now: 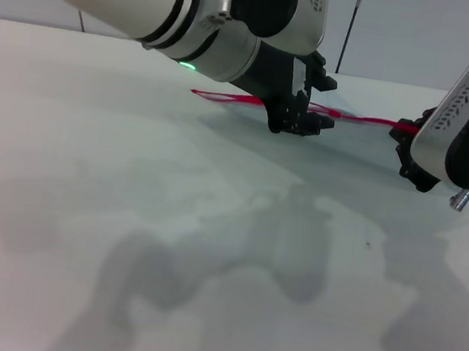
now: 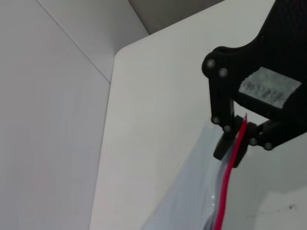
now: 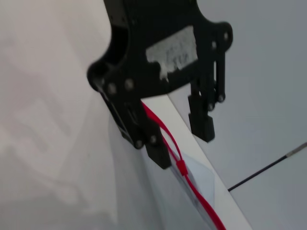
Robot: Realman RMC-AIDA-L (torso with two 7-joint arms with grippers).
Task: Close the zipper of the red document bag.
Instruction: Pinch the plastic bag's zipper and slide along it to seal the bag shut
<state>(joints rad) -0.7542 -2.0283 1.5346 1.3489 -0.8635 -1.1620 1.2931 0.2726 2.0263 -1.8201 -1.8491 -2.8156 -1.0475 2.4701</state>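
the red document bag [image 1: 340, 141] lies flat on the far part of the white bench [image 1: 128, 214], its zipper [image 1: 361, 120] running along the far long edge. the left pincer [image 1: 296, 119] stands over the middle of that edge, fingers spread, one finger [image 3: 158, 151] down on the red strip and the other clear of it, beside the small red slider [image 3: 182, 167]. the right pincer [image 1: 413, 158] sits at the bag's right end; in the left wrist view its fingers [image 2: 225, 146] are pinched on the zipper's end, the strip passing up between them.
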